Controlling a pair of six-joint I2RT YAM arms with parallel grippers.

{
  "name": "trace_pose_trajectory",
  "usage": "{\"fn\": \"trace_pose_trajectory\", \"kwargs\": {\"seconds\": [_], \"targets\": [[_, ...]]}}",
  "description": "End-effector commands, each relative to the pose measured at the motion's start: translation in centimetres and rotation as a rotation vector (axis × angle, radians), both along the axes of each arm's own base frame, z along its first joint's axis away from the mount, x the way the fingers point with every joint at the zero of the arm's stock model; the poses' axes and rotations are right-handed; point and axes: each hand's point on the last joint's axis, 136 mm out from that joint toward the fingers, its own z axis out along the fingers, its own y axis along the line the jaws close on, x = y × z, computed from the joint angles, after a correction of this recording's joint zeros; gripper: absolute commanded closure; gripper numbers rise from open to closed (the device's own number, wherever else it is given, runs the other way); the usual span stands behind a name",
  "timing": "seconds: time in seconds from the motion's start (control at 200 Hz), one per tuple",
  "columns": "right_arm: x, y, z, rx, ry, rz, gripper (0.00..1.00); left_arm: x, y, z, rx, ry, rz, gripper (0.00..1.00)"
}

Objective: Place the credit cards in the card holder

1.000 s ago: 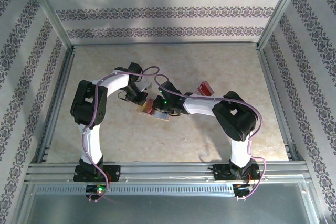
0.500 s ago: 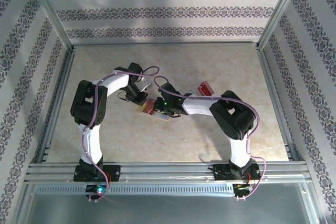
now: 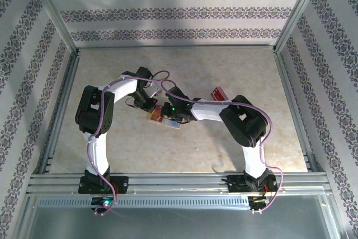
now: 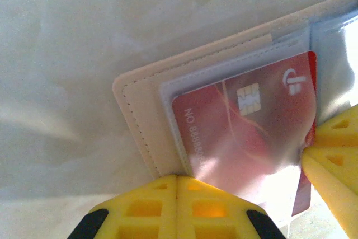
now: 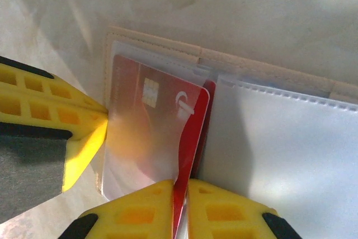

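table (image 3: 140, 149): beige, mottled | walls (image 3: 179, 12): floral-striped paper | frame rails (image 3: 179, 180): silver metal, near edge

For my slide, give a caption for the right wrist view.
Right gripper slightly open at the edge of a thin red credit card partly inside the tan card holder's clear plastic sleeve.

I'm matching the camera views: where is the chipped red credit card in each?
Top external: credit card centre, between the arms.
Left wrist: credit card lower right, sleeved.
Right wrist: credit card centre-left, sleeved.
Shared landmark: stitched tan edge of the card holder.
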Motion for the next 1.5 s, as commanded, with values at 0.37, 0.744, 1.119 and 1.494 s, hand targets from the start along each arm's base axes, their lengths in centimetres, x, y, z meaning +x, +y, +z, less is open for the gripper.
{"fn": "trace_pose_trajectory", "kwargs": {"seconds": [0.37, 0.744, 1.119, 1.494], "targets": [[-0.4, -0.5, 3.8, 0.023, -0.071, 0.022, 0.78, 0.3, 0.8, 1.9, 0.009, -0.023, 0.044, 0.86], [-2.7, -6.8, 4.8, -0.007, -0.107, -0.051, 0.78, 0.2, -3.0, 6.4, -0.092, -0.13, 0.019, 0.69], [-2.6, -7.9, 4.4, 0.078, -0.124, -0.069, 0.88, -2.6, -7.8, 4.5, -0.055, -0.099, -0.116, 0.61], [-2.7, -7.5, 3.0, 0.089, -0.088, -0.06, 0.88, -2.8, -7.4, 0.7, 0.019, -0.037, -0.125, 0.6]]}}
